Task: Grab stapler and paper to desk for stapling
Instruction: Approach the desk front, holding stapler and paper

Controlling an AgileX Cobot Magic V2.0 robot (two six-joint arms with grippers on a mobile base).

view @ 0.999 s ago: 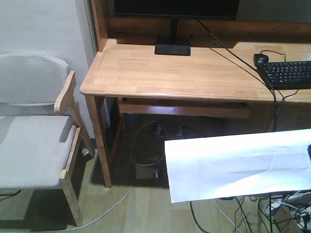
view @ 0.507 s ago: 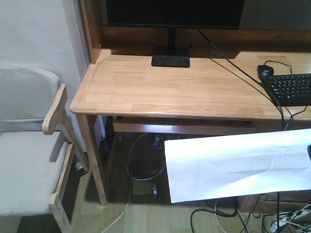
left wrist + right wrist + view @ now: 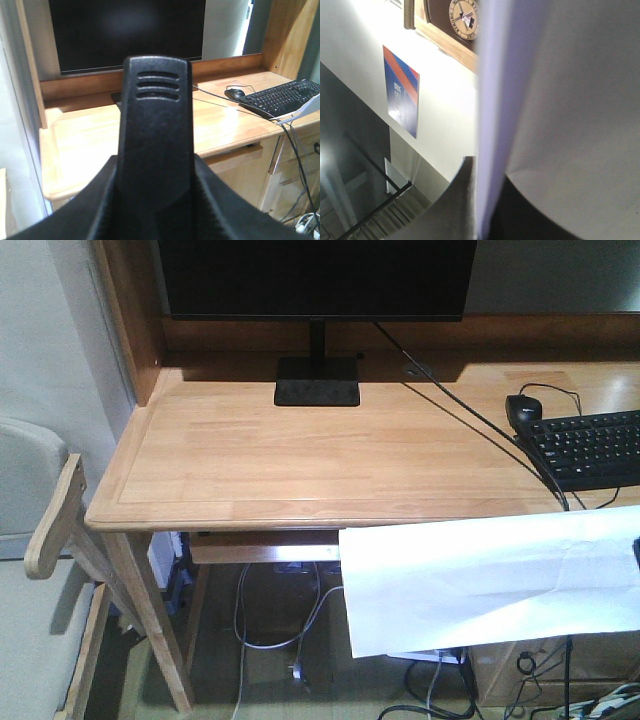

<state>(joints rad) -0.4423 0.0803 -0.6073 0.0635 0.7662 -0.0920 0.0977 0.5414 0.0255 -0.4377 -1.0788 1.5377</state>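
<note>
A: Paper [image 3: 490, 575] where?
B: Pinched by right gripper [image 3: 490, 210], hanging in air before the desk [image 3: 300, 460] front edge, not on it.
A: Stapler [image 3: 156, 130]?
B: Clamped in left gripper [image 3: 156, 200], held off the desk, facing the monitor [image 3: 125, 30].

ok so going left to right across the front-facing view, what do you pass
chair armrest → monitor stand → mouse → keyboard. The paper spans below the last two, so it has no clear place in the order.
</note>
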